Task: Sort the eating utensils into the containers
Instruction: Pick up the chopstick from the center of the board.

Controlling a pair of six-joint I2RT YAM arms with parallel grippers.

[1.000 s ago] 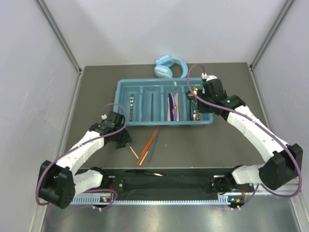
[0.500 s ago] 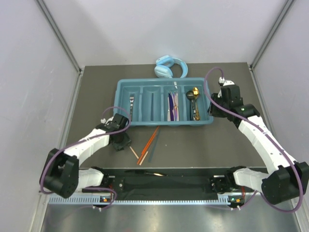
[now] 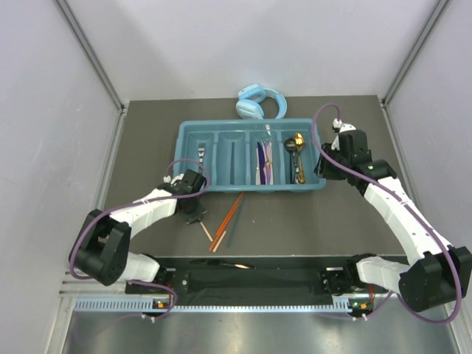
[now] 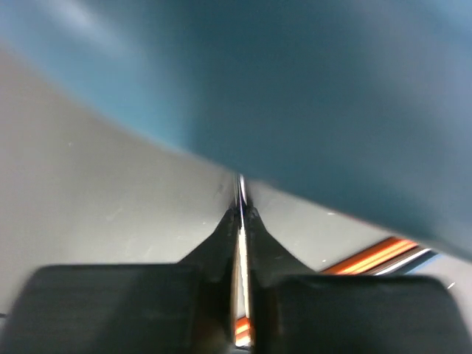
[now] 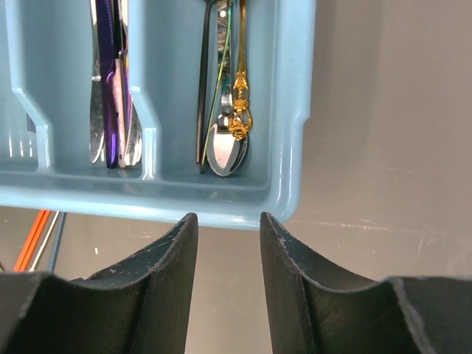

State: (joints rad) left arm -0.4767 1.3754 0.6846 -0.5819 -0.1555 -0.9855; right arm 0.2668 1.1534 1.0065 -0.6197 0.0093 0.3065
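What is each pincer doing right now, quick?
Left pincer: closed on a thin shiny utensil; which kind cannot be told.
Right pincer: open, holding nothing.

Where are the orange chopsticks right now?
In the top view, the orange chopsticks lie on the table just on the near side of the teal tray, a little right of the left end effector.

We note a matte grey-brown table (image 3: 147, 147). Plain pale walls (image 3: 243, 44) enclose its left, far and right sides. A metal rail (image 3: 258, 304) runs along its near edge. Lighting is even.
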